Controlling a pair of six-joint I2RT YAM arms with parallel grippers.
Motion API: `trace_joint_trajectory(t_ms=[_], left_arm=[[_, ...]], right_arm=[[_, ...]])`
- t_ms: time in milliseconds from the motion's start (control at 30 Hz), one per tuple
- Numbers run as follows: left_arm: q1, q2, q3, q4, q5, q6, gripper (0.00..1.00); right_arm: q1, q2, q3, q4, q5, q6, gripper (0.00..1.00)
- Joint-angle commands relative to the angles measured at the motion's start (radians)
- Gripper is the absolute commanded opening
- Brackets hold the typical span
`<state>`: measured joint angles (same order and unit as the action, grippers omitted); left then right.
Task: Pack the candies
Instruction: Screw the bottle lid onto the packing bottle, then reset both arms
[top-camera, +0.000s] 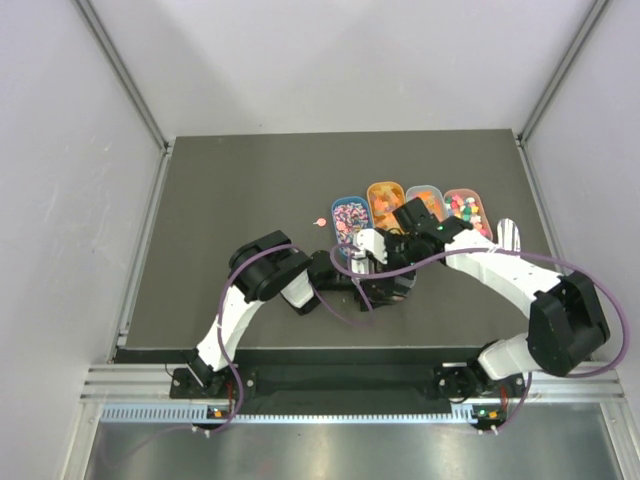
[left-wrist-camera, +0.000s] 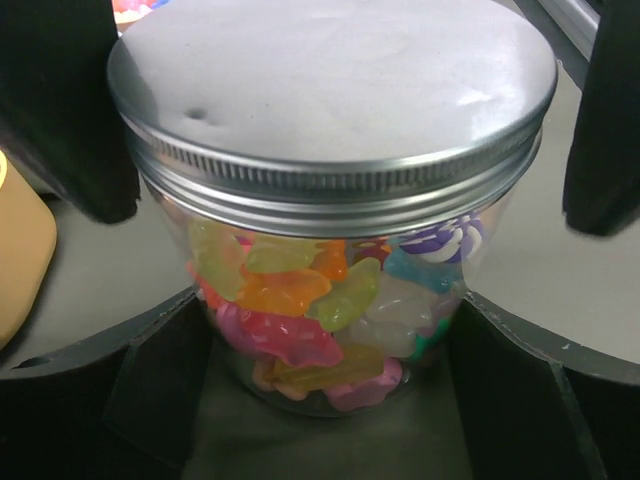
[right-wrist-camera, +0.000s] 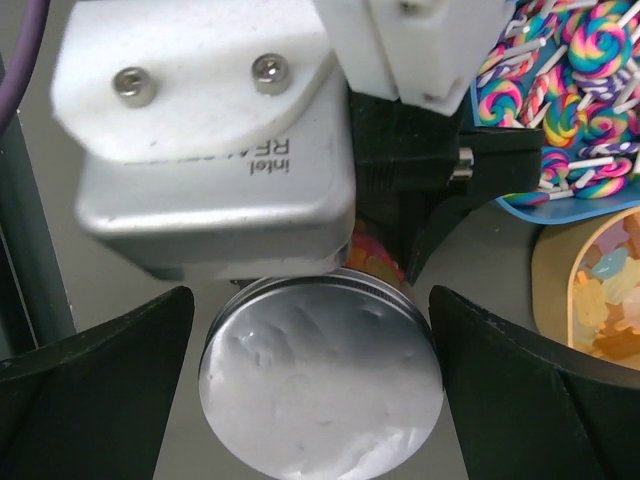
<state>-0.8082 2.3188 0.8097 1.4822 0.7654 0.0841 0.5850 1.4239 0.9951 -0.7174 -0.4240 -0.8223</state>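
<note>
brand, silver camera housing (right-wrist-camera: 215, 195) on my left arm: "intel", reads upside down in my right wrist view
line below it: "REA", remainder hidden, unreadable

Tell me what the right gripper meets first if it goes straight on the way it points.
The metal lid of the jar, most likely: the right gripper points down at a slant towards it, fingers either side.

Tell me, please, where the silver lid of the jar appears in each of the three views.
Top external: not visible; it is covered, near the blue tray.
Left wrist: the lid fills the upper half, on the jar.
Right wrist: the lid is at bottom centre, seen from above.
Shared landmark: the blue tray, upper right in the right wrist view.
</note>
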Motion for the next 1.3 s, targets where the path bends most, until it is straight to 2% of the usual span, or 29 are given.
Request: trace_joint_trajectory(t_ms=[0, 267, 400, 500, 633, 667, 733, 767, 867, 900, 967, 1000, 1133, 1267], left_arm=[[0.014, 0.05, -0.032, -0.083, -0.109, 0.062, 0.0], [0.018, 0.024, -0.055, -0.076, -0.025, 0.06, 0.0], [0.023, 0.011, -0.066, -0.079, 0.027, 0.028, 0.0], [0.029, 0.004, -0.07, -0.094, 0.046, 0.013, 0.0], [0.029, -0.001, -0.07, -0.108, 0.064, 0.009, 0.0], [0.027, -0.001, -0.07, -0.111, 0.063, 0.009, 0.07], [0.029, -0.004, -0.075, -0.108, 0.066, 0.019, 0.16], [0.03, -0.006, -0.081, -0.102, 0.061, 0.019, 0.35], [0.03, -0.01, -0.095, -0.094, 0.06, 0.022, 0.54], [0.03, -0.012, -0.099, -0.089, 0.057, 0.023, 0.67], [0.03, -0.018, -0.115, -0.074, 0.049, 0.023, 0.82], [0.029, -0.027, -0.121, -0.068, 0.048, 0.022, 0.99], [0.032, -0.056, -0.159, -0.054, 0.031, 0.023, 0.98], [0.035, -0.049, -0.129, -0.053, 0.052, -0.012, 0.99]], right_arm=[[-0.013, -0.088, -0.007, -0.114, -0.096, -0.064, 1.0], [-0.083, -0.097, 0.117, -0.227, -0.381, -0.227, 1.0], [-0.134, -0.097, 0.184, -0.258, -0.418, -0.244, 1.0], [-0.186, -0.117, 0.185, -0.171, -0.383, -0.157, 1.0], [-0.296, -0.204, 0.076, 0.118, -0.305, 0.061, 1.0], [-0.318, -0.223, 0.047, 0.247, -0.273, 0.154, 1.0], [-0.37, -0.27, -0.035, 0.352, -0.227, 0.23, 1.0], [-0.379, -0.282, -0.071, 0.413, -0.179, 0.282, 1.0], [-0.407, -0.296, -0.099, 0.435, -0.148, 0.308, 1.0], [-0.41, -0.293, -0.101, 0.437, -0.142, 0.316, 1.0], [-0.428, -0.289, -0.104, 0.437, -0.145, 0.334, 1.0], [-0.433, -0.287, -0.105, 0.438, -0.145, 0.334, 1.0], [-0.45, -0.281, -0.099, 0.454, -0.139, 0.347, 1.0], [-0.455, -0.27, -0.085, 0.455, -0.142, 0.345, 1.0]])
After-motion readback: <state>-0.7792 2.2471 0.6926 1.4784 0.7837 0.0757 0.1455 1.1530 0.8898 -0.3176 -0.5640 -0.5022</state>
